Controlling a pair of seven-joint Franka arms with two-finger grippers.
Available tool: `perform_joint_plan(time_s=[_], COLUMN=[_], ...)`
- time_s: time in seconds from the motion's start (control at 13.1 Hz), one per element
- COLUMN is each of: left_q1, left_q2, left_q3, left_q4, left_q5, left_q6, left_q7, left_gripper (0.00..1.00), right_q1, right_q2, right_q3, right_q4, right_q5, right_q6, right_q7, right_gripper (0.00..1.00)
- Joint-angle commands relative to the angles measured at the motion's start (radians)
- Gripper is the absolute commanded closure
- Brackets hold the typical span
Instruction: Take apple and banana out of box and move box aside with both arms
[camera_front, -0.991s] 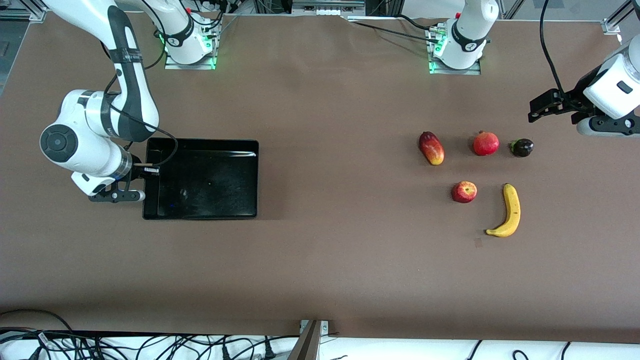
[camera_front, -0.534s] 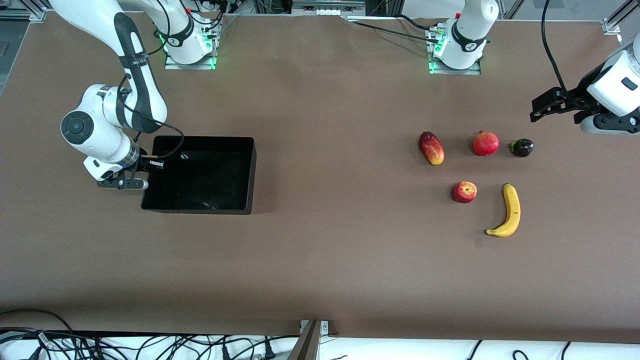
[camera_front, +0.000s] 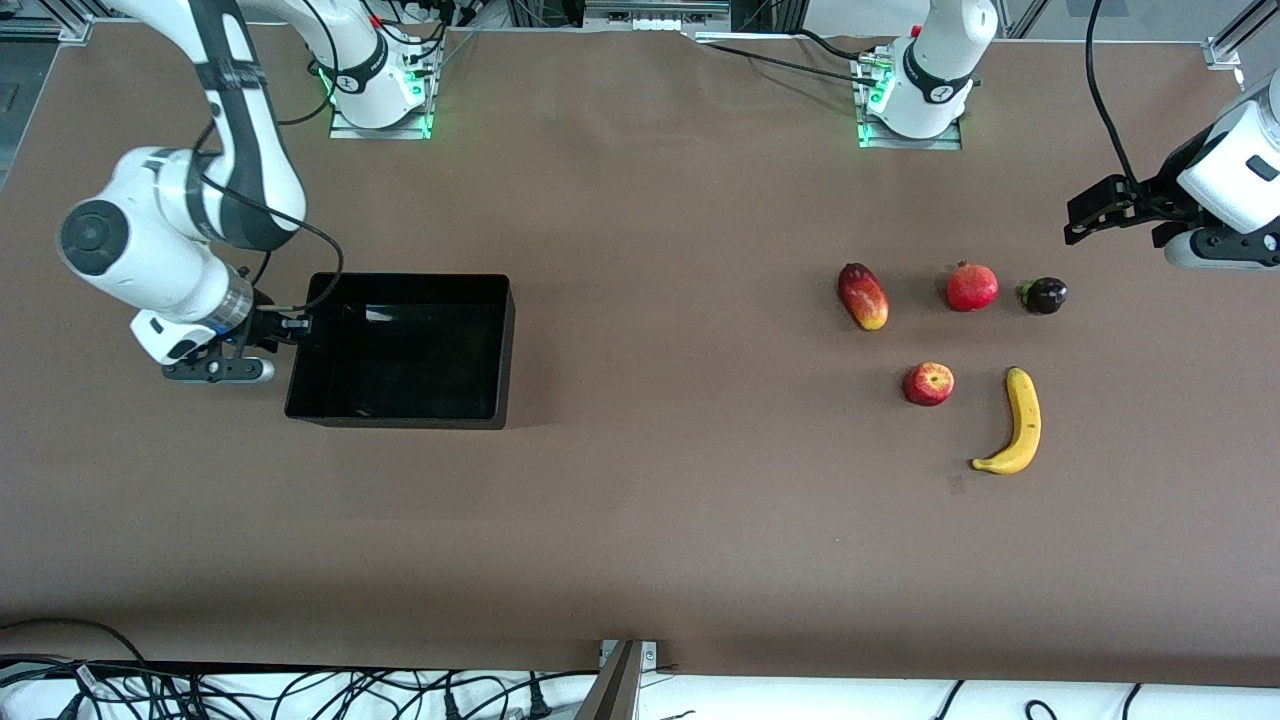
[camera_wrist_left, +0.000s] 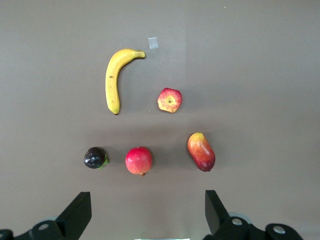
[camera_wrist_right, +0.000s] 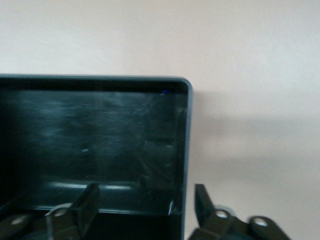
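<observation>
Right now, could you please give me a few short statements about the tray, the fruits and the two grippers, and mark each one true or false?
1. The shallow glossy black plastic tray holds no fruit. True.
2. The curved yellow banana lies nearer the front camera than the small round red apple with yellow patches. True.
3. The right gripper is clamped shut on the tray wall. False: its jaws stand open, one on each side of the wall at the right arm's end of the table.
4. The left gripper holds the banana. False: it is open and empty, up over the table beside the fruits.
5. The apple touches the banana. False: bare table separates them.
</observation>
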Motion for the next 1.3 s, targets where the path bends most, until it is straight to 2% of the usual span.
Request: perform_joint_plan(time_s=[0.0, 0.23, 0.3, 0.61, 0.99, 1.22], left_q1=[0.002, 0.002, 0.002, 0.004, 0.004, 0.004], left_q2=[-0.006, -0.006, -0.006, -0.006, -0.006, -0.006], left_q3=[0.0, 0.0, 0.0, 0.0, 0.001, 0.001], left_q4=[0.014, 0.013, 0.013, 0.013, 0.014, 0.014], left_q5=[0.019, 0.018, 0.019, 0.018, 0.018, 0.018], left_q6=[-0.02, -0.02, -0.02, -0.021, -0.034, -0.034], left_q7=[0.017, 0.018, 0.018, 0.018, 0.018, 0.018], left_gripper=[0.0, 0.0, 0.0, 0.0, 0.0, 0.0], right_q1=[0.0, 0.001, 0.001, 0.0, 0.001, 0.001], right_q2=[-0.013, -0.057, -0.072, -0.091, -0.093, -0.14], right_q3=[-0.008, -0.011, -0.014, -0.013, -0.013, -0.013], right_q4=[0.199, 0.345, 0.358, 0.417, 0.416, 0.395], right_q5=[-0.013, -0.038, -0.039, -0.053, -0.067, -0.102], right_q6=[-0.247, -0.451, -0.479, -0.498, -0.524, -0.556], right_q7=[-0.023, -0.04, -0.046, -0.045, -0.045, -0.046], right_gripper=[0.0, 0.0, 0.0, 0.0, 0.0, 0.0])
